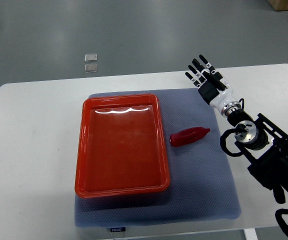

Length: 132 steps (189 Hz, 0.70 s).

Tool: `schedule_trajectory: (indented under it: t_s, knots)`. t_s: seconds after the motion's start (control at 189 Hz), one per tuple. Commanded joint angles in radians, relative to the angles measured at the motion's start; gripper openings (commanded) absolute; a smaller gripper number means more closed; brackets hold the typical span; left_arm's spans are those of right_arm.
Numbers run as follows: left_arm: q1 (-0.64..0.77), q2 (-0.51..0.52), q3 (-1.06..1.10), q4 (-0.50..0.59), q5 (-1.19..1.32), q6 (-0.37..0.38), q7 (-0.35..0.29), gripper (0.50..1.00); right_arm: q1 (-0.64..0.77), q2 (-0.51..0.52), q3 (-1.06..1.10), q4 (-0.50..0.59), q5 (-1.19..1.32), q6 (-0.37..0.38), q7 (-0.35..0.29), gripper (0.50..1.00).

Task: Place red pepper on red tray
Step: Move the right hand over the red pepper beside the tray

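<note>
Lying on blue-grey mat [204,185], red pepper [189,136] sits just right of red tray [82,150], not touching rim. Tray interior bare. Right hand [207,79] hovers beyond pepper over mat's far right corner, fingers [198,66] extended and slightly spread, holding nothing. Mat covers white tabletop [34,140].

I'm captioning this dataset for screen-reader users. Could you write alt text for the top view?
A red pepper lies on a blue-grey mat just right of an empty red tray, on a white table. The robot's right hand hovers beyond the pepper with fingers extended, holding nothing.
</note>
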Motion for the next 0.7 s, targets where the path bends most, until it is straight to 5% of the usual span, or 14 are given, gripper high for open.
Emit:
schedule_trajectory:
  t_s: [0.0, 0.36, 0.694]
  knots:
    - [0.000, 0.000, 0.000, -0.001, 0.000, -0.001, 0.000, 1.000, 0.001, -0.003, 0.001, -0.004, 0.000, 0.002, 0.000, 0.915]
    - [0.000, 0.000, 0.002, -0.005, 0.000, -0.001, 0.002, 1.000, 0.061, -0.027, -0.105, 0.024, -0.038, 0.013, -0.006, 0.915]
    - [0.002, 0.000, 0.006, -0.018, 0.000, -0.006, 0.002, 1.000, 0.325, -0.282, -0.599, 0.113, -0.227, 0.048, -0.123, 0.913]
